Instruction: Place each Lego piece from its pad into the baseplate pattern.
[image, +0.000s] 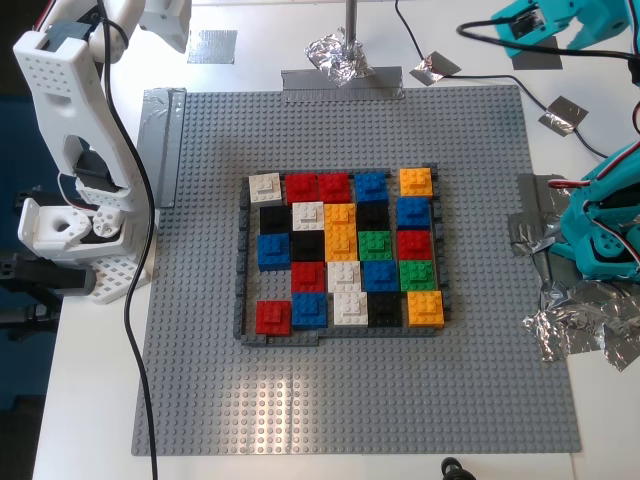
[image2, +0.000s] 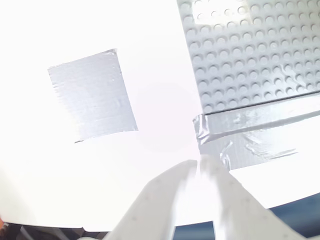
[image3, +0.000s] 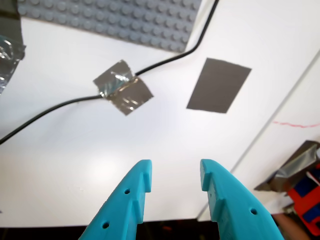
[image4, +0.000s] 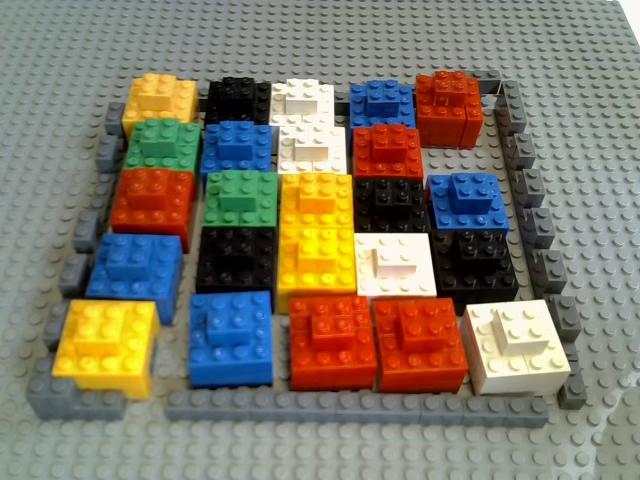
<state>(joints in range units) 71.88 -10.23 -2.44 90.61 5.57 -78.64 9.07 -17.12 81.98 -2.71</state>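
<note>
Surveying the exterior view first: the baseplate pattern (image: 345, 250) lies at centre frame on the white desk (image: 90, 400), its mosaic full save one vacant cell (image: 268, 285) in the left column, hemmed in by a blue brick (image: 272, 250) above, a red brick (image: 273, 317) below and the dark grey frame (image: 242, 260). A white arm (image: 70, 120) stands at left and a teal arm (image: 545, 25) at upper right. Foil scraps (image: 575, 330) and a black cable (image: 130, 300) clutter the margins. First wrist view: my first gripper (image2: 199, 166) appears closed, tips together and holding nothing, above the desk near a bare pad (image2: 92, 95); a tape strip (image2: 255, 132) pins the plate's edge. Second wrist view: my second gripper (image3: 175, 175) is parted and empty, short of a second bare pad (image3: 218, 85); a foil-taped cable (image3: 122, 89) crosses just beside it. Other view: the mosaic close up confirms the single gap (image4: 465, 150). No loose Lego piece is visible. By judgement, such bricks are light, rigid and smooth: grip across opposite side walls, then press down firmly. The neighbouring bricks and the frame would crowd the fingers.
</note>
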